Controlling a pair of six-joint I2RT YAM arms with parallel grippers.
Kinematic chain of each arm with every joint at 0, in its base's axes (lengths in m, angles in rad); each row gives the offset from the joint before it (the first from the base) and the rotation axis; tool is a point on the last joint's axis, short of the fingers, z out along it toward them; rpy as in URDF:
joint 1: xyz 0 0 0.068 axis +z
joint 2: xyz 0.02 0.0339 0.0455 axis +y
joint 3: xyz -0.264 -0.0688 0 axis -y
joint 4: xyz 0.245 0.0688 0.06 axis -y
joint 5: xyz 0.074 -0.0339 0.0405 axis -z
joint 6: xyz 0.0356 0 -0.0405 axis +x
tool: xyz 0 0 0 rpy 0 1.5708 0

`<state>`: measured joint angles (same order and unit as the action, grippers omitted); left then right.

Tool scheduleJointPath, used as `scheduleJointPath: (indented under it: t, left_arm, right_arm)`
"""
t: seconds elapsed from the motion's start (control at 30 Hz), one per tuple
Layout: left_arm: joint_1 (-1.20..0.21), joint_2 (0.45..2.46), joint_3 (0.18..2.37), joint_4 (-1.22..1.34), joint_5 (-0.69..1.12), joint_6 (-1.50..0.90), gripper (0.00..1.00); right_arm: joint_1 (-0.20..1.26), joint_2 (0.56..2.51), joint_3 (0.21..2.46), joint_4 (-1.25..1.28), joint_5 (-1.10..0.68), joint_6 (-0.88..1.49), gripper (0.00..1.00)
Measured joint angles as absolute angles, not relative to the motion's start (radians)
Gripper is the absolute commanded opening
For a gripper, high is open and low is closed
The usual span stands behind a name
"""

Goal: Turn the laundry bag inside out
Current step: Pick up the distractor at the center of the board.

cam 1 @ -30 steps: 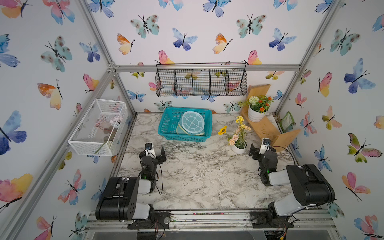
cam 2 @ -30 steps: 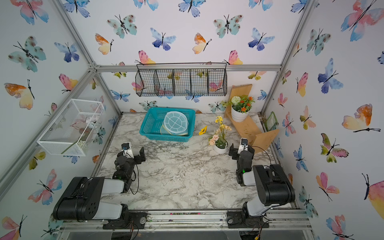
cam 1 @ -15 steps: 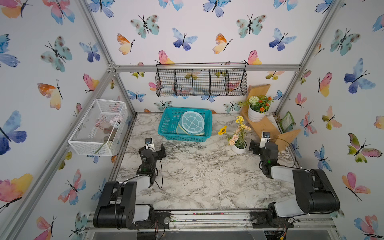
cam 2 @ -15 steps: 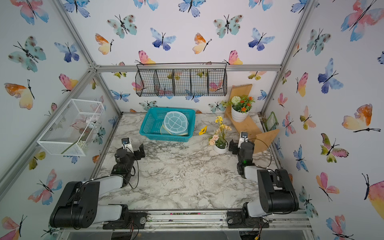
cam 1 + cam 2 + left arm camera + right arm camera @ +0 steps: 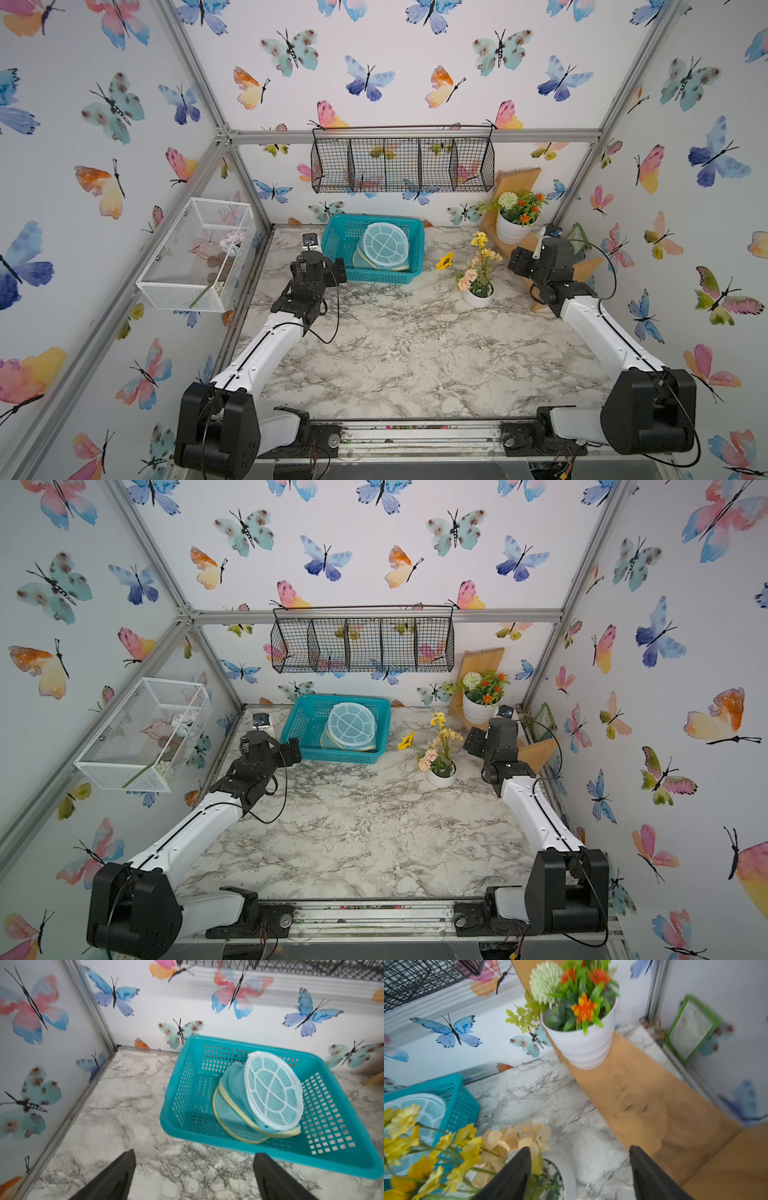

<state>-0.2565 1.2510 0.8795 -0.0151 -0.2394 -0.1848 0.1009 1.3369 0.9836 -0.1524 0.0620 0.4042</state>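
Note:
The laundry bag (image 5: 384, 249) (image 5: 351, 727) lies collapsed inside the teal plastic basket (image 5: 374, 276) (image 5: 332, 756) at the back of the table. Its round white-ribbed end faces up over the yellow-piped turquoise mesh. The left wrist view shows the laundry bag (image 5: 272, 1093) leaning in the basket (image 5: 228, 1040). My left gripper (image 5: 322, 268) (image 5: 195, 1152) is open over bare marble just short of the basket's near left corner. My right gripper (image 5: 525, 259) (image 5: 579, 1147) is open and holds nothing; it hovers at the right between the small flower pot and the wooden shelf.
A small white pot of yellow and peach flowers (image 5: 478, 276) stands right of the basket, and a sunflower sticks out of it to the left. A bigger flower pot (image 5: 515, 216) sits on the wooden shelf (image 5: 643, 1088). A black wire rack (image 5: 401, 164) hangs on the back wall and a white mesh box (image 5: 199, 253) on the left wall.
Both arms have stretched out toward the back of the table. The left gripper has come up to the basket; the right gripper has moved toward the shelf and flowers.

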Motion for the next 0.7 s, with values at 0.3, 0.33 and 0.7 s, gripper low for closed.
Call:
scheduleJointPath:
  t: [0.3,0.33,0.7]
  left_arm:
    - [-0.290,1.250,0.939,-0.309,-0.196,-0.353,0.95]
    - [-0.290,1.248,0.941,-0.328,-0.191,-0.365,0.95]
    - [-0.290,1.216,0.957,-0.437,-0.176,-0.414,0.94]
  right_arm:
    - [0.157,1.333,0.935,-0.425,-0.159,0.607,0.59]
    - [0.157,1.354,0.949,-0.446,-0.167,0.618,0.59]
    - [0.157,1.666,1.181,-0.551,-0.158,0.704,0.55]
